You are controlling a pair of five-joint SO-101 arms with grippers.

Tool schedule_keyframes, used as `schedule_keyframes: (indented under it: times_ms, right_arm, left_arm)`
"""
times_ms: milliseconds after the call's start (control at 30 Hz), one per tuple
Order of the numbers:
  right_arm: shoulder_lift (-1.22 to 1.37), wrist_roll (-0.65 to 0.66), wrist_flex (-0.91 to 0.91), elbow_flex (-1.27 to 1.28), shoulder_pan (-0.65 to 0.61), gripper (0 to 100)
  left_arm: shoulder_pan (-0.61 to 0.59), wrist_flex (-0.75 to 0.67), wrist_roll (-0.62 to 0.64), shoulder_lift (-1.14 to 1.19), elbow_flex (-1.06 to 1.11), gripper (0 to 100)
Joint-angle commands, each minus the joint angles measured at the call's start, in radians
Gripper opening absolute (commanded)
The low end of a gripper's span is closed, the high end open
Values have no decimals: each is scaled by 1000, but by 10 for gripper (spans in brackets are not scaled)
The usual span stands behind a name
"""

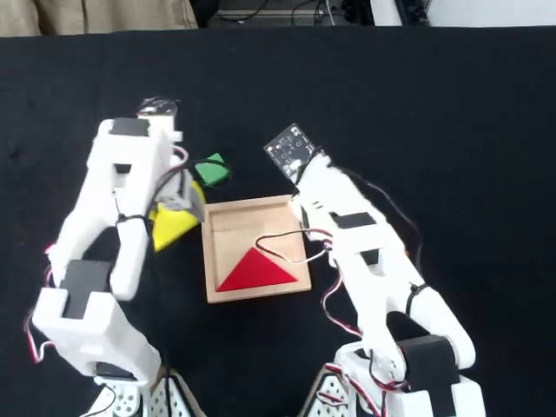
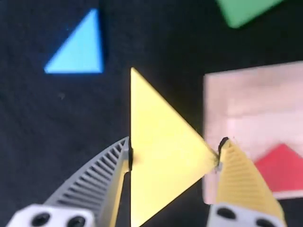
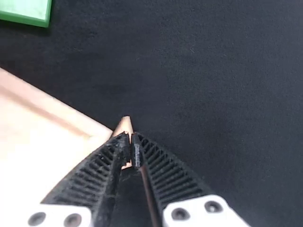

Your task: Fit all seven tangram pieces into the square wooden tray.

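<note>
Clamping the yellow triangle (image 2: 156,142) with the left hand (image 2: 174,150), one finger against a long edge and the other at a corner, just beside the outer wall of the square wooden tray (image 1: 239,228). Cannot tell whether lifted or flat on the black surface (image 1: 434,130). Pinching a small wood-coloured piece by the far right corner of the tray with the right hand (image 3: 130,139), fingers together.

Judged as early in the task: one piece placed, the red triangle (image 1: 254,271), flat inside the tray along the near wall, with its point toward the middle. Left to do, as far as visible: the yellow triangle into the free half of the tray, then the green piece (image 1: 211,169) near the tray's far left corner, and the blue triangle (image 2: 78,47), apart from the yellow one on the surface, and the wood-coloured piece in the right hand. Five pieces counted here, so by the task's number of seven, six placements remaining.
</note>
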Motion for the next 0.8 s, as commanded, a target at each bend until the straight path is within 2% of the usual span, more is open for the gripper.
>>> schedule_keyframes:
  times_ms: [0, 133, 267, 533, 767]
  right_arm:
    - [-8, -3, -68, -28, 49, 11]
    - [-10, -5, -123, 2, 71, 11]
    - [-8, -5, -137, 5, 120, 11]
    - [-2, -87, -173, 10, 161, 11]
    - [-2, -87, -238, 45, 158, 11]
  left_arm:
    - [140, -15, 106, -110, 19, 235]
    - [237, -157, 245, -129, 117, 235]
    - [268, -281, 393, -123, 182, 238]
    - [317, -431, 474, -124, 292, 237]
    - [320, -448, 473, -124, 325, 238]
